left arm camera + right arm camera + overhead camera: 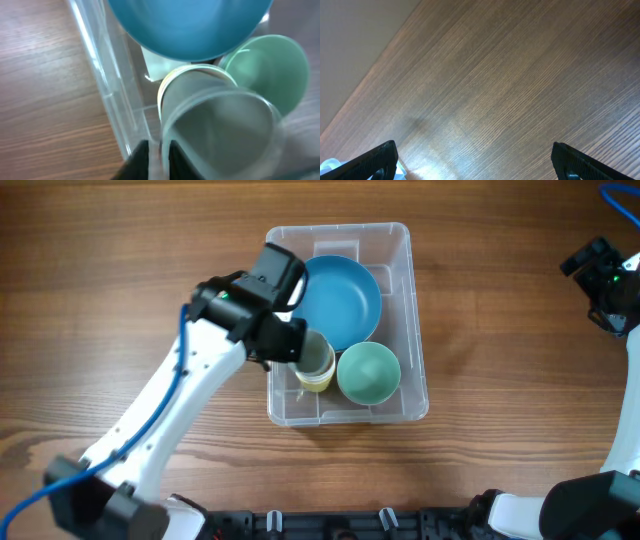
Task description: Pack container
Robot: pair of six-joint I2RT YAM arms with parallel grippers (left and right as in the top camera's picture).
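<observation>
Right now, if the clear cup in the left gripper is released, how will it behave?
The clear cup looks thin-walled, so probably light and flexible. Its smooth plastic may slip in the left gripper. Tilted partly inside the yellow cup, it should settle into it.

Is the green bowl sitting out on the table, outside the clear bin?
No, the green bowl sits inside the container, right beside the blue bowl.

Container (412, 310) clear glossy plastic, table (110, 270) matt wood w/ grain.
</observation>
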